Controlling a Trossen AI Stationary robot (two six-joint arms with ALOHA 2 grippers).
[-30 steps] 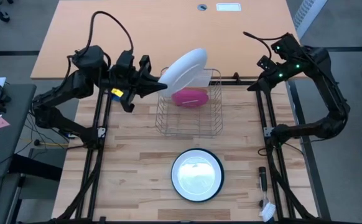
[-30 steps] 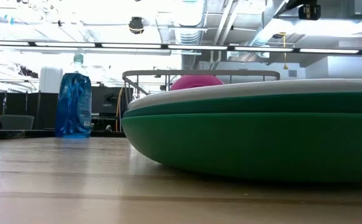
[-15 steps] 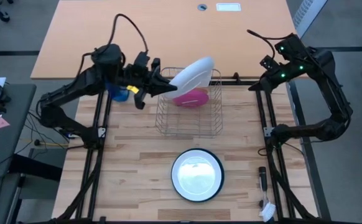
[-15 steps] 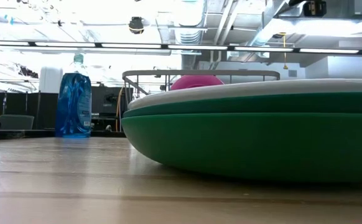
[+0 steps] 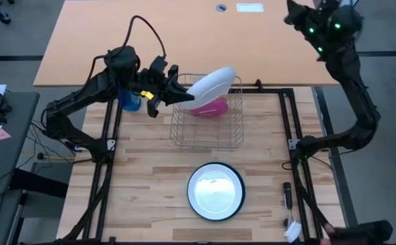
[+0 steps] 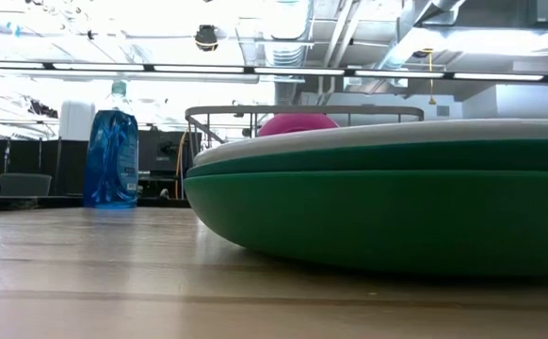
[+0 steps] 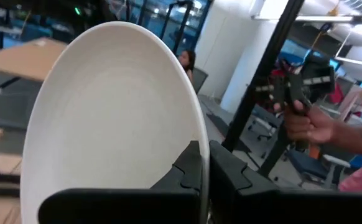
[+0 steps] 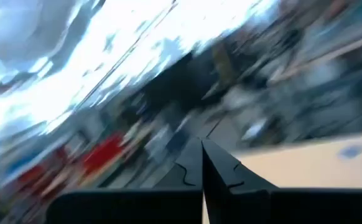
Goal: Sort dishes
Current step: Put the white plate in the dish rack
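Observation:
My left gripper (image 5: 179, 94) is shut on a white plate (image 5: 212, 83) held on edge above the far middle part of the wire dish rack (image 5: 207, 129). A magenta plate (image 5: 209, 107) stands in the rack's far part. Near the front edge a white plate with a dark rim (image 5: 215, 191) lies on a dark green plate (image 6: 378, 212). My right gripper (image 8: 201, 158) is shut on nothing, raised high beyond the table's far right corner. My left gripper pinches the white plate's rim (image 7: 196, 134) between its two fingers (image 7: 184, 171), one on each face. The fingers come roughly level from the table's left. The plate stands on edge, tilted, lifted clear above the rack.
A blue bottle (image 5: 129, 102) stands at the far left by my left arm. A dark tool (image 5: 287, 194) and a small white thing (image 5: 292, 231) lie at the near right. A person's hand (image 7: 302, 124) holding a device shows beyond the table.
My left gripper has carried the white plate toward the table's right, over the rack, and the plate has tipped more on edge. My right arm has swung up and toward the far edge.

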